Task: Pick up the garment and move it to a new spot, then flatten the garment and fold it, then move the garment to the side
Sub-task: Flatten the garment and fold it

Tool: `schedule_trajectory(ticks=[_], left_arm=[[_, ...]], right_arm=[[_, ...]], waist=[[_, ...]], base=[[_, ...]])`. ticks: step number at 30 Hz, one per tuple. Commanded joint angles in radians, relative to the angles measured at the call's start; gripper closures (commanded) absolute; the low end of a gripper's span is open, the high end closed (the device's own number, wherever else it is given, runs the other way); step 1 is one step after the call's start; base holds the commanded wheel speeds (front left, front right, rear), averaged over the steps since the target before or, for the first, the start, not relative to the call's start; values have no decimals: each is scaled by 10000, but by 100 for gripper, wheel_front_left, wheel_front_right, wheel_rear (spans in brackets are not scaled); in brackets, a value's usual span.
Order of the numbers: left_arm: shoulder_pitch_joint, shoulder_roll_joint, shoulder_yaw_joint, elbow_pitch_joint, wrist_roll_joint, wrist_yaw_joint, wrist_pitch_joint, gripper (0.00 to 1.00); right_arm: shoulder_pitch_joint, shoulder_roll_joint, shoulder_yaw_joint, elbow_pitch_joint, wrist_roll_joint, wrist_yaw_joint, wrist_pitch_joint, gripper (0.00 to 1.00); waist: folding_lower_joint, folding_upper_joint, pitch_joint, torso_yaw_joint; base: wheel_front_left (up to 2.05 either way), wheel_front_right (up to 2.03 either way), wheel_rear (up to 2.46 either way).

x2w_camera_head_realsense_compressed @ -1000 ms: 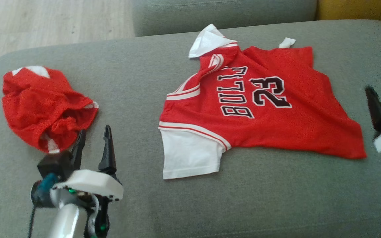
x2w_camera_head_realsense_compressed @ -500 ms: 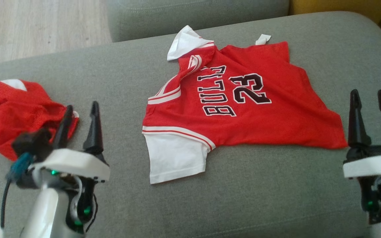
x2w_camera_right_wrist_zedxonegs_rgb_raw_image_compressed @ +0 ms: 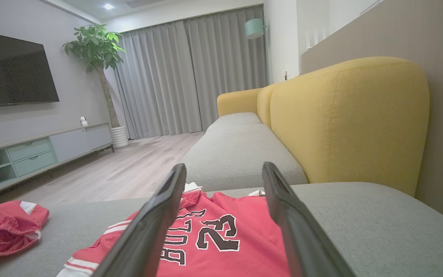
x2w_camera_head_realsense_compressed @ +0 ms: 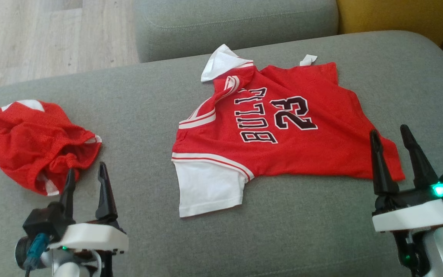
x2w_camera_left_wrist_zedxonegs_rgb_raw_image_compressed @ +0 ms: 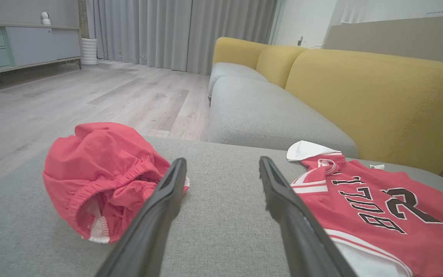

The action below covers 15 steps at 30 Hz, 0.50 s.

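Two red garments lie on the grey cushion (x2w_camera_head_realsense_compressed: 148, 96): crumpled shorts (x2w_camera_head_realsense_compressed: 40, 146) at the frame's left, and at centre a spread jersey (x2w_camera_head_realsense_compressed: 283, 130) with white sleeves, lettered "BULL" and "23" in black. The left gripper (x2w_camera_head_realsense_compressed: 86, 168), lower left, and the right gripper (x2w_camera_head_realsense_compressed: 388, 130), lower right, both hover spread wide, empty.

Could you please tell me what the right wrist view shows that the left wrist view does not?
The right wrist view takes in the television, the potted plant, the teal lamp and the open right pincer. The left wrist view instead takes in the open left pincer and, close up, the gathered waistband of the crumpled shorts. Both share the red jersey, the shorts, the grey sofa seat, the yellow backrest and the grey curtains.
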Motion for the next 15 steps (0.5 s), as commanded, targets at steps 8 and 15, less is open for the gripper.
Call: schedule_trajectory(ticks=[8, 15], left_arm=[[-216, -215, 673, -332, 540, -358, -120, 0], [-289, -323, 775, -190, 749, -518, -121, 0]], right_arm=[[-434, -226, 275, -116, -37, -9, -136, 0], [-506, -236, 336, 71, 19, -9, -136, 0]], waist=[[0, 0, -35, 146], [0, 0, -44, 187]], base=[[0, 0, 0], [0, 0, 0]])
